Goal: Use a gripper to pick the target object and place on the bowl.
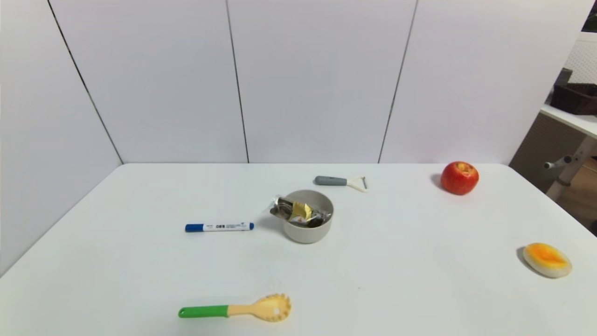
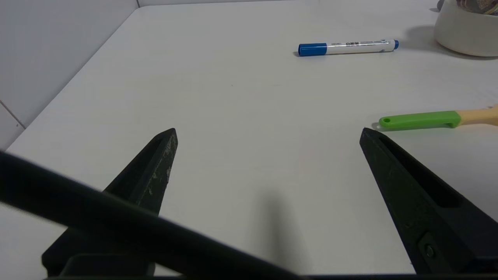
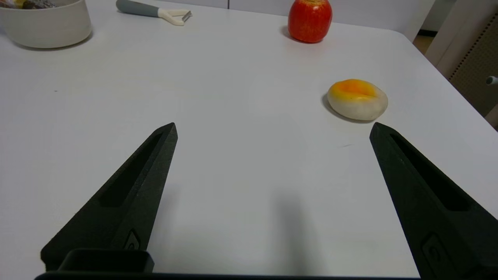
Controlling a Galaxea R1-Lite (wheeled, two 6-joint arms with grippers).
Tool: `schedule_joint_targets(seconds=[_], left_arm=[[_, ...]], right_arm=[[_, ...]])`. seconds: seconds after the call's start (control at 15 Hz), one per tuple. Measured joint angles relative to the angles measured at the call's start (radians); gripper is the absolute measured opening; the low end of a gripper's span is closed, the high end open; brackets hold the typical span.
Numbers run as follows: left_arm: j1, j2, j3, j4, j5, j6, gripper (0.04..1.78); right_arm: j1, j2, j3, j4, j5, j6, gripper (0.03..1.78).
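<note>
On the white table (image 1: 140, 261), near its middle, stands the light grey bowl (image 1: 308, 231). The crinkly clear packet (image 1: 298, 213) of dark pieces with a gold label lies in it, one end overhanging the rim at 9 o'clock. The blue-capped marker (image 1: 219, 227) lies at the bowl's 9 o'clock, the peeler (image 1: 340, 182) at 1 o'clock, the apple (image 1: 460, 178) farther at 2 o'clock. Only the wrist views show the grippers: the left gripper (image 2: 268, 134) and the right gripper (image 3: 272, 128) each hang over bare table, fingers spread wide, holding nothing.
</note>
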Motion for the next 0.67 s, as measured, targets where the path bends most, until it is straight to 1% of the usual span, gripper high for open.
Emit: schedule_joint_targets(seconds=[0.67], left_arm=[[0.0,0.0,0.0,0.0,0.0,0.0,1.69]], right_arm=[[0.0,0.0,0.0,0.0,0.0,0.0,1.71]])
